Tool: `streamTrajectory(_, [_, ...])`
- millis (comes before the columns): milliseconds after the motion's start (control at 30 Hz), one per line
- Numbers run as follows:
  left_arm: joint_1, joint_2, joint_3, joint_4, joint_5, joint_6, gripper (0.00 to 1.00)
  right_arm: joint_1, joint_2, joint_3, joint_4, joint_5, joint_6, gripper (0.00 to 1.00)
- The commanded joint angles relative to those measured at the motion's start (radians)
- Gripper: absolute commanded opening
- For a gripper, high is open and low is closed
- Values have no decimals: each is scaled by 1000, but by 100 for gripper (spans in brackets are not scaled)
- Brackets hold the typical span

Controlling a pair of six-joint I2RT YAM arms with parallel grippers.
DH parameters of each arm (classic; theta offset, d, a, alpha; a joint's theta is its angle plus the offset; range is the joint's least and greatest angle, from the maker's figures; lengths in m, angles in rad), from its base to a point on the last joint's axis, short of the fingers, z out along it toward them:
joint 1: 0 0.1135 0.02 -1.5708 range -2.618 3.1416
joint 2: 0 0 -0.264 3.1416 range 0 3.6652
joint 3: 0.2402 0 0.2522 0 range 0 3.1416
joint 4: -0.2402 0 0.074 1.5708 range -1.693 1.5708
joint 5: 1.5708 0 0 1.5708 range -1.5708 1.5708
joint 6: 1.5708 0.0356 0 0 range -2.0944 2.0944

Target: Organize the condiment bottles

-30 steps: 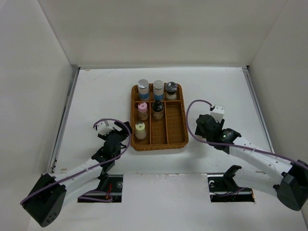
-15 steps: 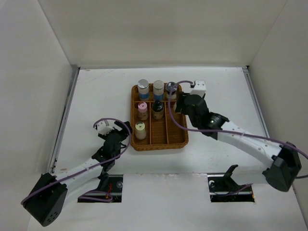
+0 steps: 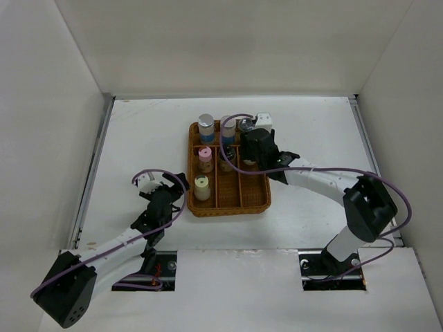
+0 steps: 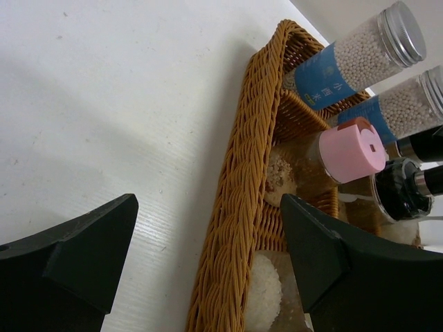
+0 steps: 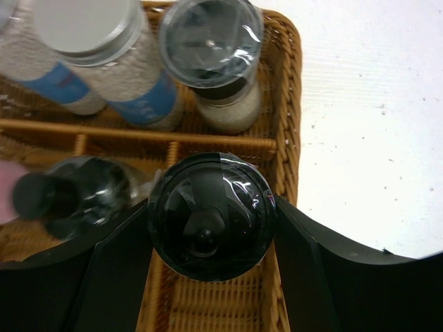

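My right gripper [image 3: 250, 152] is over the upper right part of the brown wicker tray [image 3: 228, 209]. In the right wrist view it [image 5: 212, 225] is shut on a black-capped bottle [image 5: 212, 214], held upright above the tray's right column. Two silver-capped, blue-labelled bottles [image 3: 205, 127] [image 3: 228, 128] and a black-capped one [image 5: 211, 48] stand in the back row. A pink-capped bottle [image 3: 205, 159], another black-capped bottle [image 3: 225, 160] and a pale-yellow-capped bottle [image 3: 201, 187] stand below them. My left gripper [image 3: 163, 184] is open and empty above the table beside the tray's left rim [image 4: 242, 187].
White walls close in the table on the left, back and right. The tray's long right column [image 3: 252, 187] holds nothing below the right gripper. The purple cables loop over both arms.
My right arm has swung left from the table beside the tray to above the tray's upper right part. The left arm has barely moved.
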Motion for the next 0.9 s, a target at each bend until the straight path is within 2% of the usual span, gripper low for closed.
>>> streamTrajectory(0, [15, -11, -7, 46, 13, -15, 85, -11, 31, 54, 123, 12, -19, 60])
streamTrajectory(133, [26, 12, -2, 43, 24, -19, 85, -25, 67, 36, 155, 0, -2, 65])
streamTrajectory(367, [49, -4, -1, 43, 42, 0, 85, -21, -26, -10, 198, 9, 2, 100])
streamTrajectory(533, [63, -16, 6, 42, 25, 44, 90, -21, -200, -95, 239, 48, 2, 100])
streamTrajectory(600, [70, -7, 19, 33, 24, 66, 100, -25, -278, -173, 300, 104, 8, 100])
streamTrajectory(733, [70, 13, 87, -73, 16, 119, 100, -91, -390, -334, 376, 206, 47, 100])
streamTrajectory(867, [76, 22, 162, -229, 27, 101, 100, -214, -407, -458, 402, 209, 131, 100])
